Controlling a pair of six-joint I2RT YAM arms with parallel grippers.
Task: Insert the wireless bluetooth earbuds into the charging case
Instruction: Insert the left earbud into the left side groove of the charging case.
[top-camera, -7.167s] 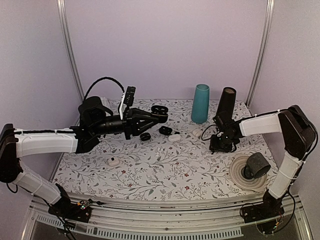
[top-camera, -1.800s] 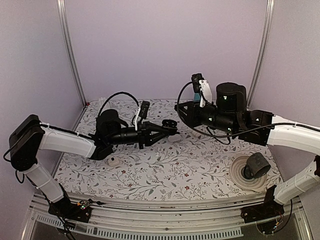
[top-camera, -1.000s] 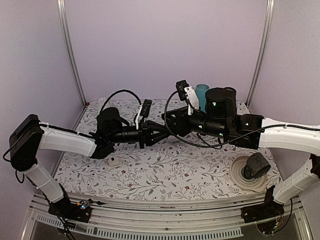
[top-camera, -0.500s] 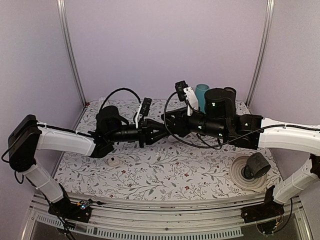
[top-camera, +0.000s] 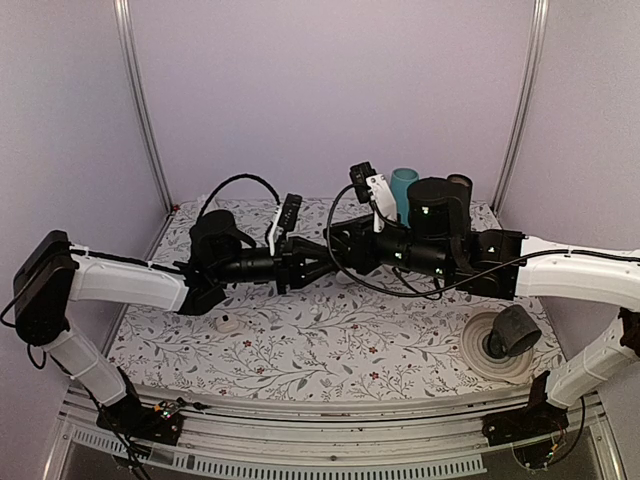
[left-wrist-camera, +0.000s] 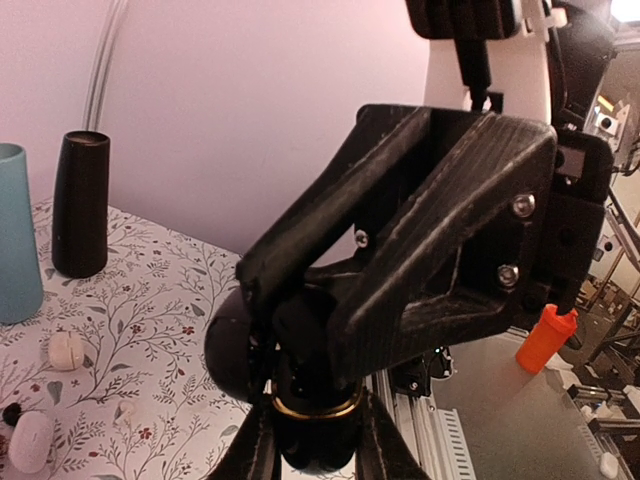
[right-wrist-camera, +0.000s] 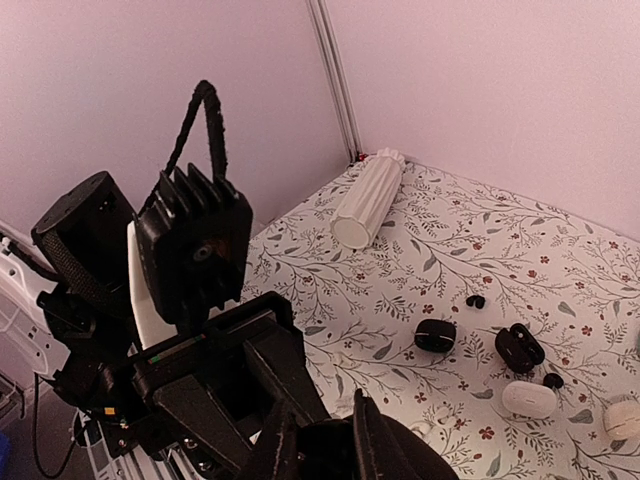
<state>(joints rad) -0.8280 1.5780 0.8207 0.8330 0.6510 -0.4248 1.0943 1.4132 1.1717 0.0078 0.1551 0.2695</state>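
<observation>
Right gripper (top-camera: 332, 242) has swung over to left gripper (top-camera: 316, 262), both pinched narrow, left clamping charging case (left-wrist-camera: 314, 440).

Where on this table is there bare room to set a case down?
Free: the near middle, between the small white case and the white disc. Crowded: the far middle, where black cases and earbuds lie close.

Your left arm (top-camera: 110, 283) and right arm (top-camera: 575, 272) wear white shells with black joints. A black cable (top-camera: 240, 178) loops at twelve o'clock over the left wrist, and silver screws (left-wrist-camera: 520, 205) stud ribbed black plastic.
</observation>
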